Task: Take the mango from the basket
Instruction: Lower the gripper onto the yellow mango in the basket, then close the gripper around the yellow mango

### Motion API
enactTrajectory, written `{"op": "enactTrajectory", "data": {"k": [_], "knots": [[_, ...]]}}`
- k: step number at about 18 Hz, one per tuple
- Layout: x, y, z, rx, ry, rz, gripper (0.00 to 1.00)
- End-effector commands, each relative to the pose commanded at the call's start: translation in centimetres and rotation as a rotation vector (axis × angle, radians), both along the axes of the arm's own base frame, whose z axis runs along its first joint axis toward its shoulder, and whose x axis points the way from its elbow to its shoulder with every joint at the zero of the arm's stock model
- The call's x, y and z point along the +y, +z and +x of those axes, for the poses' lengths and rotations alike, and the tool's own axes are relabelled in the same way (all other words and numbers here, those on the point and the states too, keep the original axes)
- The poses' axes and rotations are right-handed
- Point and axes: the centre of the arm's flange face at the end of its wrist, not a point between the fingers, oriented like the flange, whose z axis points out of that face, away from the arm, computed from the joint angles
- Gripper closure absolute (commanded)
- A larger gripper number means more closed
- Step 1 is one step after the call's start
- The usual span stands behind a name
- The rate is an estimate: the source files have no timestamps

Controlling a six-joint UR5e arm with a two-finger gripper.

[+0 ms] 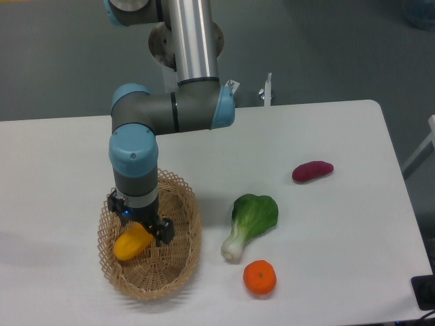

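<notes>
the fingers (139, 234) were seen inside the basket (183, 204), pointed straight down, open at the upper end of the mango (132, 243); the finger tips were hidden behind the fruit and the wrist housing. the mango was seen tilted, its lower end toward the left wall of the basket, its upper end under the black gripper body. whether it was resting on the basket floor or lifted clear could not be told. the basket was placed on the front left part of the white desk (326, 136). the arm (136, 163) was held vertical above it, the elbow bent back toward the far edge.

outside the basket, on the desk: a bok choy (251, 221) just right of the basket, an orange (259, 278) near its stem end, toward the front edge, and a dark purple-red oblong (312, 171) well apart to the right.
</notes>
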Motion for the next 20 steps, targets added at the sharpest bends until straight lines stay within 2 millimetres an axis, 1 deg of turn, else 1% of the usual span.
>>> {"op": "enactTrajectory", "data": {"k": [3, 5, 14, 16, 19, 20], "knots": [[-0.1, -0.3, 0.1, 0.009, -0.002, -0.012, 0.0], [-0.3, -1.0, 0.2, 0.019, -0.003, -0.032, 0.0], [0.0, -1.8, 0.3, 0.032, 0.001, -0.029, 0.0], [0.1, -1.8, 0.2, 0.039, 0.004, -0.019, 0.05], [0.1, -1.7, 0.3, 0.04, 0.005, -0.017, 0.27], [0.1, -1.7, 0.3, 0.04, 0.005, -0.017, 0.33]]}}
